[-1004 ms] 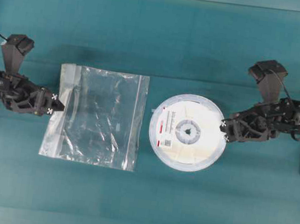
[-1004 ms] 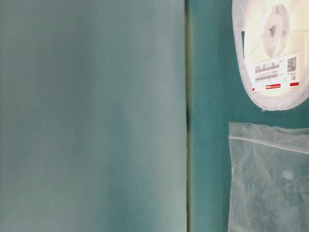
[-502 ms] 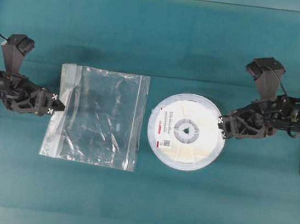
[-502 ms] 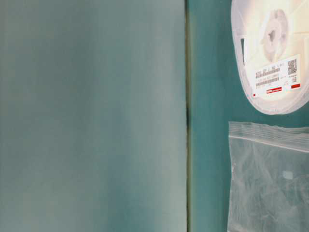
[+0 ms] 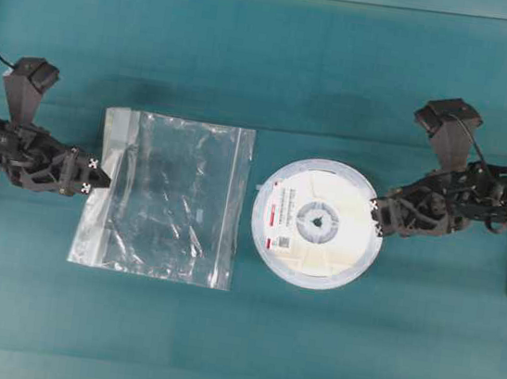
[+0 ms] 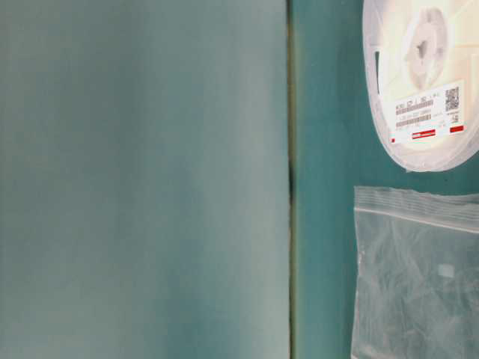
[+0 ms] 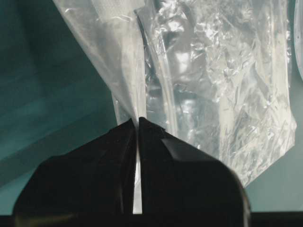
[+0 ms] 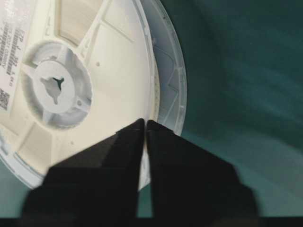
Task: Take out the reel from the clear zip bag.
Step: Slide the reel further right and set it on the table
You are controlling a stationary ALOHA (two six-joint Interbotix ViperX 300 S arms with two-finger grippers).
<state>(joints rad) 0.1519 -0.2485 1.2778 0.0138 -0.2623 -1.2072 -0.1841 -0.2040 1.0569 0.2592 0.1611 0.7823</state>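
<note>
The left gripper pinched the clear zip bag edge; the right gripper – jaws slightly parted – straddled the reel rim.

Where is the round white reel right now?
In the overhead view the reel lies flat on the green table, right of centre, outside the clear zip bag, with the right gripper at its right rim.

Overhead looks straight down, wide. Table-level sits low, close, turned sideways. Wrist views tight behind fingers. Overhead and table-level share reel, clear zip bag.
</note>
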